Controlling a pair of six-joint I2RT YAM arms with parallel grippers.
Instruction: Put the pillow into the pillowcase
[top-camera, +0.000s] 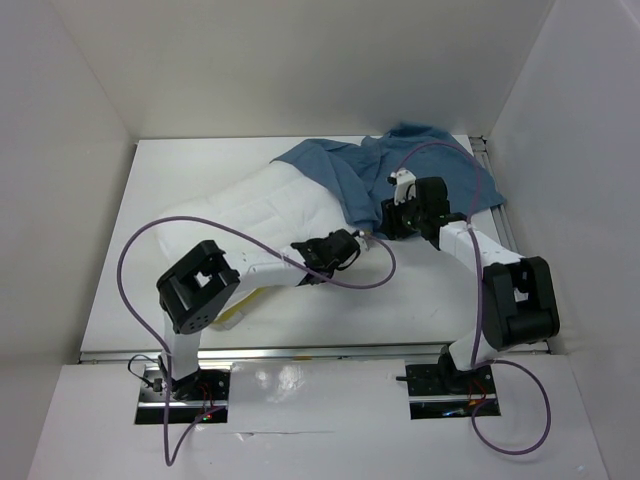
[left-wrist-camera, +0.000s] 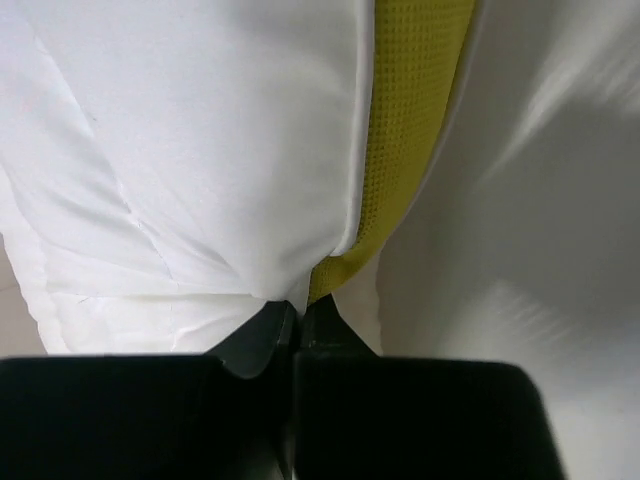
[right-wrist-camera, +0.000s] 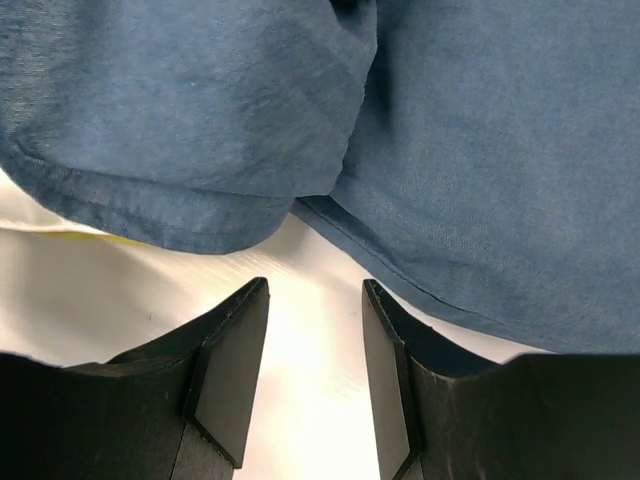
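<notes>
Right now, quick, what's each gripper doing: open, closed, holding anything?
Left gripper: closed, pinching a fold of the pillow.
Right gripper: open, holding nothing; the pillowcase lies just ahead of it.

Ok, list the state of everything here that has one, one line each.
pillow: lying mostly bare, far end covered.
pillowcase: crumpled, draped over the pillow's far end; whether the pillow is inside cannot be told.
left claw: shut, pinching a corner of the pillow.
right claw: open, empty, just short of the pillowcase hem.
</notes>
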